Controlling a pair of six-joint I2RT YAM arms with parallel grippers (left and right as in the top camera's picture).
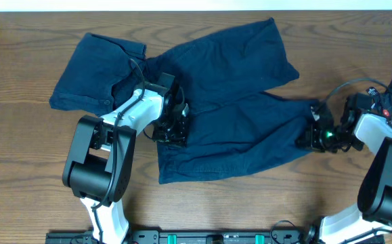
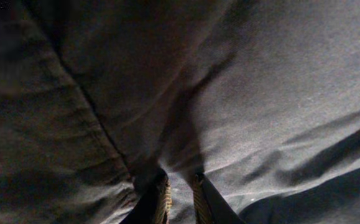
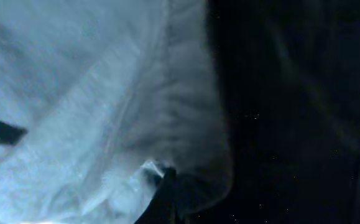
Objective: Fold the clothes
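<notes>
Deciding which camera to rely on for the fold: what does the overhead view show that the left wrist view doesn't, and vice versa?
Only overhead: the whole spread shorts with both legs, a bunched garment at upper left, the wooden table, and the right gripper at a leg's end. Only left wrist: a stitched seam close up, and cloth puckering between the fingers. Both: the left gripper part open on the navy shorts.
</notes>
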